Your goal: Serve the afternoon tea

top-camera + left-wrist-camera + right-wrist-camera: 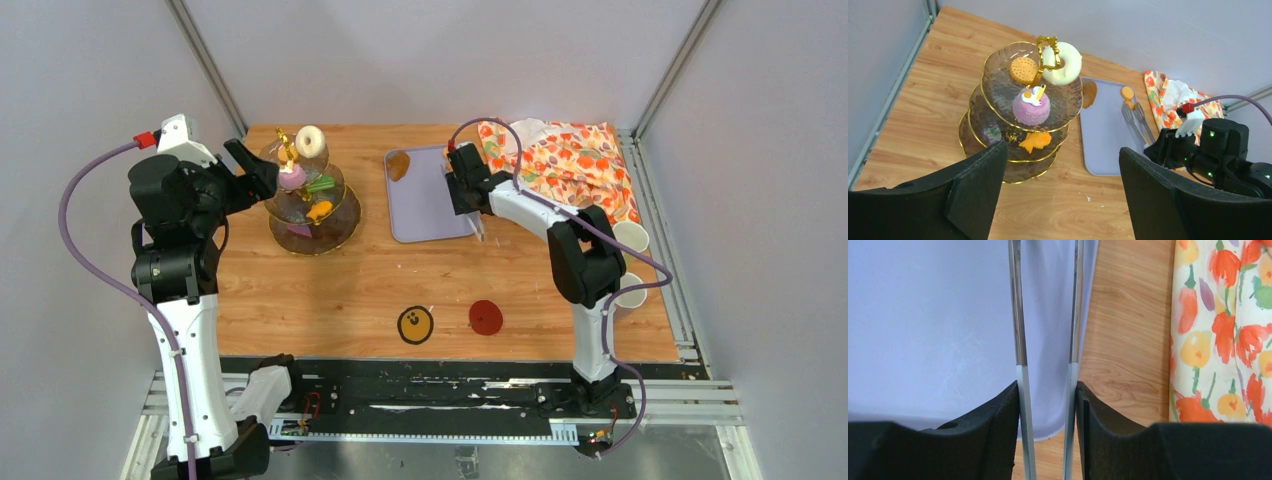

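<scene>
- top view: three-tier glass stand (343,230) stands far-left on the bench (350,290). it carries pastries, with a white donut (310,140) on the top tier. left end effector (262,172) hovers just beside the stand.
- top view: lilac tray (425,215) lies mid-bench with an orange pastry (398,165) at its far-left corner. right end effector (468,205) is over the tray's right edge with the metal tongs (479,230). two mugs (632,236) stand at the right bench edge, partly hidden behind the right arm.
- left wrist: left end effector is spread wide, holds nothing and looks down on the stand. pink cake (1031,107), orange biscuit (1023,70) and the donut share the top tier by the gold handle (1045,47). an orange fish-shaped piece (1035,141) lies one tier down. a small orange bit (1127,92) sits at the tong tips; cannot tell if it is pinched.
- right wrist: right end effector pinches both tong arms from outside, and the arms stay apart from each other. the tray is below, and a floral cloth (1223,315) lies to the right.
- handling, pastries: toy pastries look light, small and smooth. metal tips will likely slip on them, so grip across the flat widest part and squeeze gently.
- handling, stand and mugs: the stand looks like glass, so fragile and top-heavy. take it by the gold handle and don't knock the rims. the mugs look light and stiff; take them by the rim wall.
</scene>
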You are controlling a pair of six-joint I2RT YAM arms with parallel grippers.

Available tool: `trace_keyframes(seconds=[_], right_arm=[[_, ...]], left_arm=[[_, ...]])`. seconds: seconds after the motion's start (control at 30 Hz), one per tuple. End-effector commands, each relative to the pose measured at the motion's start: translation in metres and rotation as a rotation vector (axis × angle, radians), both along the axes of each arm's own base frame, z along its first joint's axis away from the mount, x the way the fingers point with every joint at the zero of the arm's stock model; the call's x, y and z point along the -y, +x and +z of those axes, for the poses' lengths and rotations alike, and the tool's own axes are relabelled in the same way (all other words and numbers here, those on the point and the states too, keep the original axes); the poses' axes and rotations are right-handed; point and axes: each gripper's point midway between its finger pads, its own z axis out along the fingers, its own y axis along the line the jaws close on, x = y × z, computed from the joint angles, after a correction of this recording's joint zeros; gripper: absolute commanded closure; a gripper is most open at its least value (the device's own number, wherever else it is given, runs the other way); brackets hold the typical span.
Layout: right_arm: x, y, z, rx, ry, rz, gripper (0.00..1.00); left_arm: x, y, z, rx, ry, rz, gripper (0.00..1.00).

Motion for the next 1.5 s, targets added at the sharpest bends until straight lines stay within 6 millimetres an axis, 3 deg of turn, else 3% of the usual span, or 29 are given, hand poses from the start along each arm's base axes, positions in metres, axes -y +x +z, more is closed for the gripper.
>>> trace_keyframes(seconds=[0.0, 0.57, 0.83, 1.0, 1.47], right_arm=[[0.007, 0.018, 0.004, 0.019, -0.010, -0.037, 0.58], [0.007, 0.045, -0.003, 0.020, -0.006, -0.064, 0.58], [0.003, 0.040, 0.005, 0.014, 0.022, -0.035, 0.74], [-0.001, 0.024, 0.018, 0.001, 0.075, -0.005, 0.83], [0.005, -0.050, 0.047, -0.071, 0.198, 0.071, 0.86]], left_arm=[[0.000, 0.001, 0.002, 0.007, 0.016, -0.001, 0.14], [-0.001, 0.002, 0.001, 0.003, 0.019, 0.001, 0.14], [-0.001, 0.002, 0.002, 0.006, 0.019, -0.002, 0.14], [0.000, 0.002, 0.002, 0.005, 0.015, -0.004, 0.14], [0.001, 0.001, 0.002, 0.006, 0.008, -0.009, 0.14]])
